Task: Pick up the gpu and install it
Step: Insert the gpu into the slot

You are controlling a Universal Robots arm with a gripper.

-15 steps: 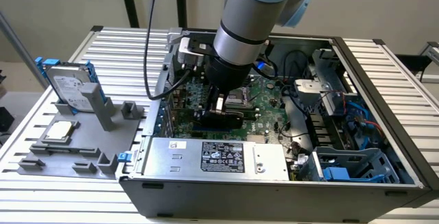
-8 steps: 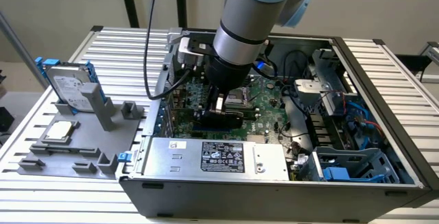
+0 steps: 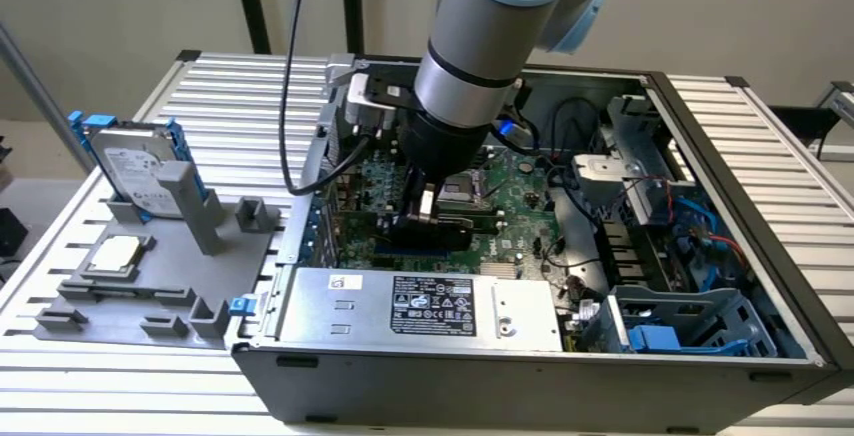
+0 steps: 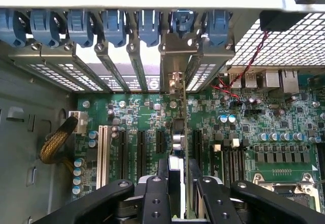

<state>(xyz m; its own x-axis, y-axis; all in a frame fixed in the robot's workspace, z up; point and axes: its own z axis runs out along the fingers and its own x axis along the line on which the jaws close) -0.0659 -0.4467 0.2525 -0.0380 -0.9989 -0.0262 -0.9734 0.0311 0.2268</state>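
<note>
Step in hand: installation. The tool [image 4: 179, 183] is down inside the open case [image 3: 694, 356], directly above the motherboard [image 4: 284, 148], and is clenched on the gpu [image 4: 182, 112], which stands on edge between its fingers [image 4: 207, 196].

Location of the gpu: seen edge-on from the wrist, the card runs straight ahead of the tool towards the rear wall of the case. Its silver bracket [image 4: 175, 56] stands in line with the row of slot covers [image 4: 114, 66] and under the blue clips [image 4: 147, 26]. The lower edge appears to sit over or in a black slot [image 4: 197, 142]; whether it is fully seated cannot be told.

Judgement on the move ahead: the card must be kept upright and square to the slot, pressed evenly until home, with the bracket flush against the rear opening. A tilt risks binding or straining the slot.

Other items: beyond the case, on the counter [image 3: 787, 146], a grey fixture [image 3: 160, 296] holds a hard drive [image 3: 134, 168] with blue rails and a cpu [image 3: 114, 253].

Writing: the power supply [image 3: 414, 306] just below the tool carries a black label [image 3: 433, 305] with white print, too small to read. The drive label is likewise illegible. No brand can be made out
</note>
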